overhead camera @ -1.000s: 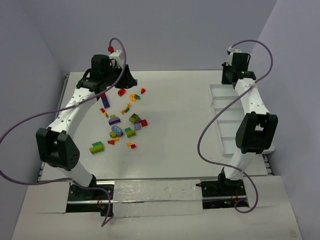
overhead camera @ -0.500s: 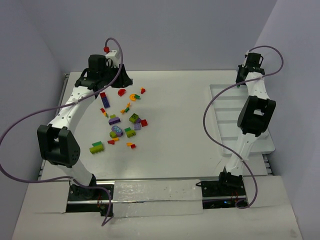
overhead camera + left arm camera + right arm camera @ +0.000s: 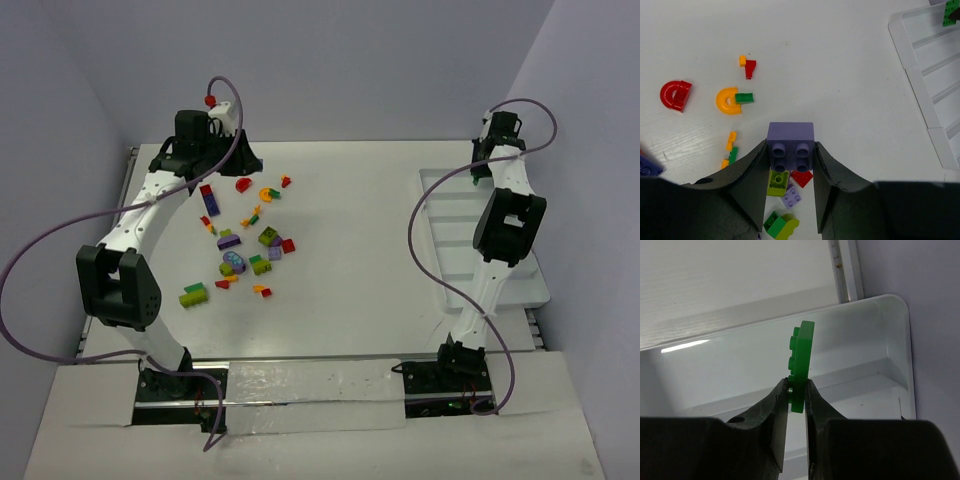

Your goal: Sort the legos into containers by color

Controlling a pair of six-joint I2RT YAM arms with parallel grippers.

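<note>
right gripper [image 3: 798, 390] pinches green flat lego [image 3: 803, 357] on edge | far-right end of tray [image 3: 855, 335] just below | left gripper [image 3: 790, 167] pinches purple brick [image 3: 790, 142]

Grippers: two. Held pieces: two, one per gripper.
- One purple brick [image 3: 790, 135], four studs showing, sits between the left gripper's [image 3: 790, 146] fingers.
- One green plate [image 3: 802, 355] is pinched edge-on in the right gripper [image 3: 797, 387].

Trays: one white tray [image 3: 455, 215], beneath the right gripper. Its compartment total cannot be read (the arm covers part of it).

Loose legos [image 3: 233, 262] ahead of and below the left gripper, counted in the left wrist view: three red, four orange, three green, two lime, at least two purple.

Arches among them: two, one red arch [image 3: 675, 95] and one orange arch [image 3: 729, 100]. Both lie ahead and to the left of the fingers.
</note>
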